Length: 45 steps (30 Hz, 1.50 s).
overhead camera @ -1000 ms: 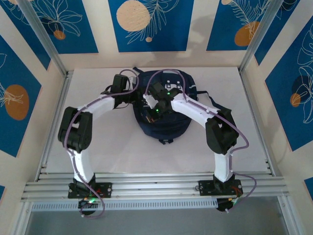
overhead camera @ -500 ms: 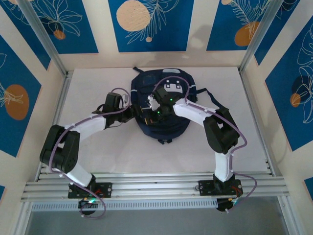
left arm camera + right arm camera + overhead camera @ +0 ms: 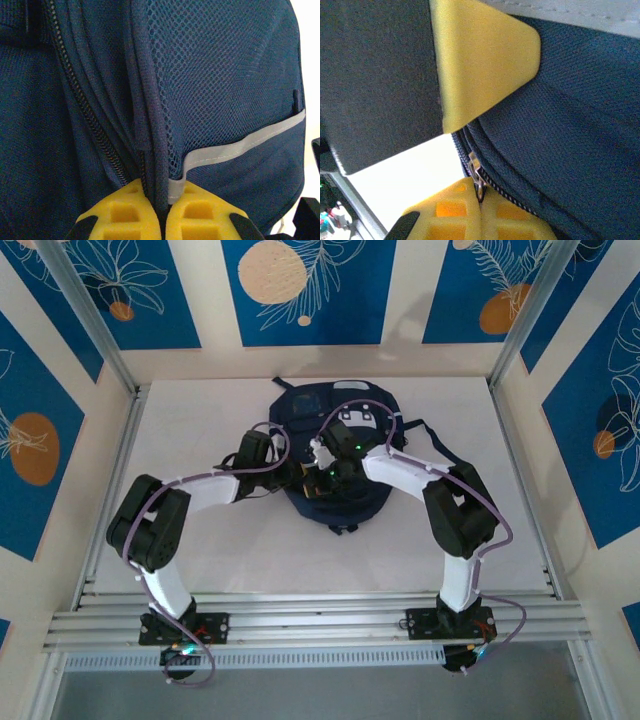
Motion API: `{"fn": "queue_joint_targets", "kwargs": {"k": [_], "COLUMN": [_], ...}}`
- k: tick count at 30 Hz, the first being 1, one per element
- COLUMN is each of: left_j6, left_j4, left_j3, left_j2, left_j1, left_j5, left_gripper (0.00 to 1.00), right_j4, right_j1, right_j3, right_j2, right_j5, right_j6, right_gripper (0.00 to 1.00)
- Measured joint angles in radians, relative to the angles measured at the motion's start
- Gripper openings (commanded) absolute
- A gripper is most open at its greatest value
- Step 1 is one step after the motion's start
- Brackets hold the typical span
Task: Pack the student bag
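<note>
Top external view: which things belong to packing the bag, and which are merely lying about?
Belong: student bag; zipper pull; left gripper, shut on its seam; right gripper, shut on the pull.
Surroundings: table; patterned walls; aluminium rails.

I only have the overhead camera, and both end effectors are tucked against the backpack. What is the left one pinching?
Observer: The left end effector is shut on a piped fabric seam of the student bag, just beside its zipper.
Operator: And the right one?
Observer: The right end effector is shut on the metal zipper pull.
</note>
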Motion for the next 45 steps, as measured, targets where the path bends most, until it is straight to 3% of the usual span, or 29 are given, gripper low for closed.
{"fn": "queue_joint_targets", "kwargs": {"k": [9, 17, 21, 31, 38, 45], "left_j6": [0.11, 0.202, 0.254, 0.396, 0.456, 0.499], "left_j4": [-0.06, -0.143, -0.212, -0.367, -0.379, -0.4], "left_j3": [0.0, 0.041, 0.08, 0.182, 0.208, 0.209], "left_j2": [-0.018, -0.02, -0.02, 0.009, 0.012, 0.012], "left_j1": [0.014, 0.031, 0.045, 0.061, 0.063, 0.068], "left_j5": [0.01, 0.019, 0.024, 0.054, 0.058, 0.056], "left_gripper": [0.0, 0.0, 0.0, 0.0, 0.0, 0.0], "right_j4": [-0.206, -0.367, -0.373, -0.242, -0.249, -0.255], "right_j1": [-0.007, -0.19, -0.283, -0.366, -0.422, -0.422], "right_j3": [0.009, 0.011, 0.02, 0.087, 0.379, 0.428], "right_j2": [-0.039, -0.047, -0.047, 0.016, 0.208, 0.248], "right_j5": [0.282, 0.411, 0.461, 0.472, 0.364, 0.327], "right_j6": [-0.251, -0.359, -0.485, -0.95, -1.001, -1.0], "right_gripper": [0.0, 0.0, 0.0, 0.0, 0.0, 0.0]}}
